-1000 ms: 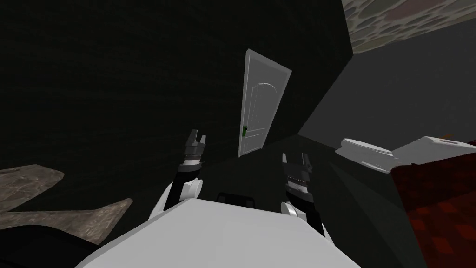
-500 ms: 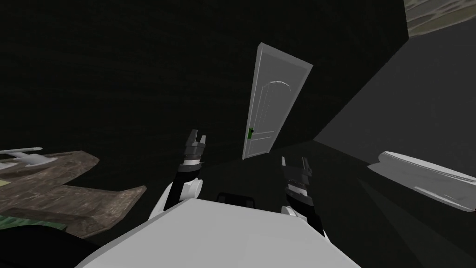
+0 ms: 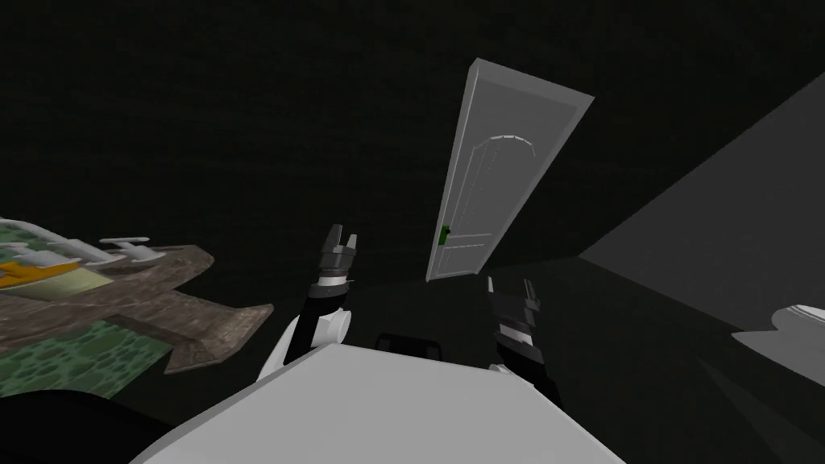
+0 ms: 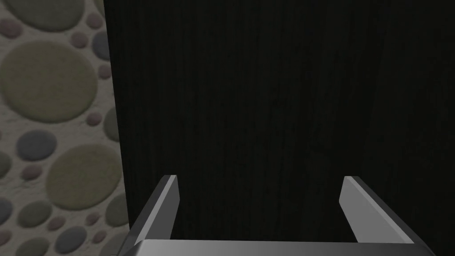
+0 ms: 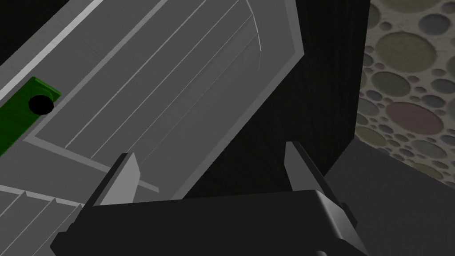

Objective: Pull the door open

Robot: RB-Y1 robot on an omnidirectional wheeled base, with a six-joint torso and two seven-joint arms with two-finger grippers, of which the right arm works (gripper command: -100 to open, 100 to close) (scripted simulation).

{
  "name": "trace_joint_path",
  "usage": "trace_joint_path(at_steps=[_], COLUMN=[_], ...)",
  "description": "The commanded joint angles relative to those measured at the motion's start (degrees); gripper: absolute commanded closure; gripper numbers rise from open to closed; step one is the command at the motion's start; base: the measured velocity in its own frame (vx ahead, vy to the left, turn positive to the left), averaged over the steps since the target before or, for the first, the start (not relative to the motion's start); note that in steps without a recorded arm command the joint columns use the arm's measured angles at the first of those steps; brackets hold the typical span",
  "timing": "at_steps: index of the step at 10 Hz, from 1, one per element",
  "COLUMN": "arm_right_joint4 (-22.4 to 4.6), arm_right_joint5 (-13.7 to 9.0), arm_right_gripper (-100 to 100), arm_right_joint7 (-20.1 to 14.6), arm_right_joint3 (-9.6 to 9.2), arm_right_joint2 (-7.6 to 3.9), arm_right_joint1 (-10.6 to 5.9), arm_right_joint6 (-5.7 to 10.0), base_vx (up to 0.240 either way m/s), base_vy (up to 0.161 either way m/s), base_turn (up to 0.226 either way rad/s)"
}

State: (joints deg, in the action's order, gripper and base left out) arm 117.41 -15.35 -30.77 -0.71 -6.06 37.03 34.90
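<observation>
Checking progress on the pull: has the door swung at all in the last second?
No. The door still lies flat in the dark wall; the whole head view shifted, so I moved, not it.

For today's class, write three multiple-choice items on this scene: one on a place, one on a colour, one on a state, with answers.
1. Which gripper's wrist view faces the door? A left B right C neither
2. The door's handle plate is: A green B red C white
3. The right gripper is: A shut on the plate B shut, empty C open, short of the door

Answers: 1 B, the panelled door lies ahead of its fingers. 2 A, it shows green by the door's edge. 3 C, the fingers stand apart with nothing between.
</observation>
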Motion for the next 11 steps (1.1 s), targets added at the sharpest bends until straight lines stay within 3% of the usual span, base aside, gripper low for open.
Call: trace_joint_path(at_steps=[1,5,11], arm_right_joint4=[-0.8,-3.0,-5.5], arm_right_joint5=[-1.0,-4.5,-8.7], arm_right_gripper=[-100,-100,-100], arm_right_joint7=[-1.6,-6.9,-12.9], arm_right_joint3=[-0.31,-1.00,-1.81], arm_right_joint2=[-0.14,-0.66,-1.16], arm_right_joint1=[0.52,2.22,4.19], arm_right_joint6=[0.34,0.64,0.98], base_vx=[0.116,0.127,0.090], base_vy=[-0.064,-0.082,-0.077], base_turn=[0.206,0.282,0.218])
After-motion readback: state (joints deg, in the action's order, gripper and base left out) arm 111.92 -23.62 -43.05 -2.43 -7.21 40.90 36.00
